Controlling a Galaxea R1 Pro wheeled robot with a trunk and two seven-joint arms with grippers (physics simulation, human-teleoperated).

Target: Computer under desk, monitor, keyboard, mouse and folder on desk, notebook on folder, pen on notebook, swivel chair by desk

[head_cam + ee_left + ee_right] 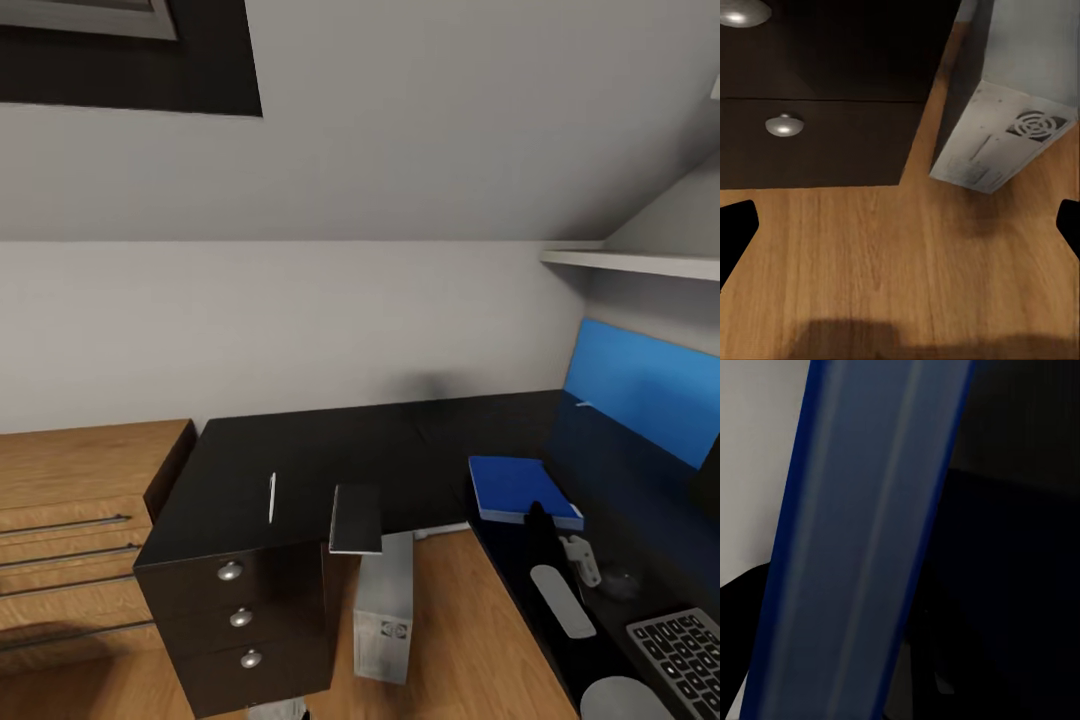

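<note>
Standing under the desk [300,460], the computer [385,610] shows no legible writing

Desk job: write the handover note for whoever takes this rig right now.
Left gripper: open, empty, low over the floor by the drawers.
Right gripper: at the folder's near edge; grip unclear.
Done: folder on the desk, computer under it, keyboard on the right wing.
Pen and notebook lie apart on the left wing, and the notebook overhangs the front edge.
Left: notebook onto folder, pen on top, chair to the desk; check monitor and mouse.
</note>
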